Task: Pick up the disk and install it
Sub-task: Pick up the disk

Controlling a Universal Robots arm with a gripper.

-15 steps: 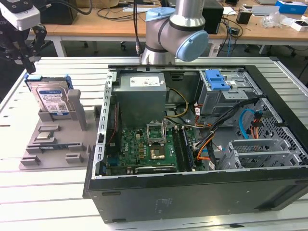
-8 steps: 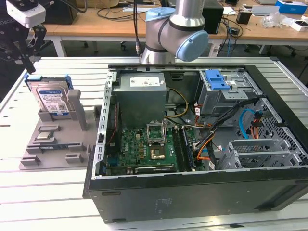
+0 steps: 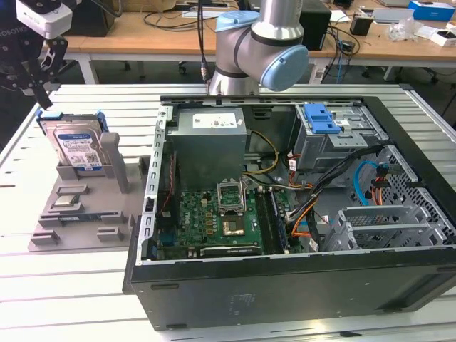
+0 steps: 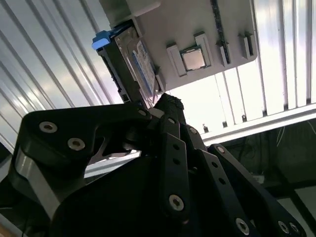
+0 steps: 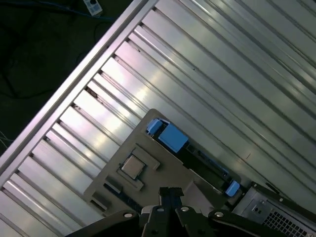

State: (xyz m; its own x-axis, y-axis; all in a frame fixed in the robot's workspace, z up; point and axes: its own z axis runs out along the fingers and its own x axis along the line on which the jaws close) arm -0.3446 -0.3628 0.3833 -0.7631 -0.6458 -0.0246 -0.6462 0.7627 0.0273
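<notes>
Exterior view: gripper [image 3: 43, 96] hovered above the upright disk [image 3: 77, 148].
Gripper: fingers together, empty.
Disk: likely rigid, weighty, shock-sensitive; best gripped by its edges.

place: robotics lab | evidence: slotted aluminium table [image 3: 71, 285]; opened computer case [image 3: 285, 292]; cable-strewn wooden desks [image 3: 128, 39] behind

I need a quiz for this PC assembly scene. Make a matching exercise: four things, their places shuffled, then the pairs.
1. flat silver metal disk with blue side rails
2. grey metal power-supply box
3. small blue plastic latch
4. black gripper

A. on the grey drive cage inside the open black computer case
B. just above the disk, outside the case
C. upright in the grey plastic holder beside the case
D. inside the case, beside the green motherboard

Pairs: 1-C, 2-D, 3-A, 4-B
</notes>
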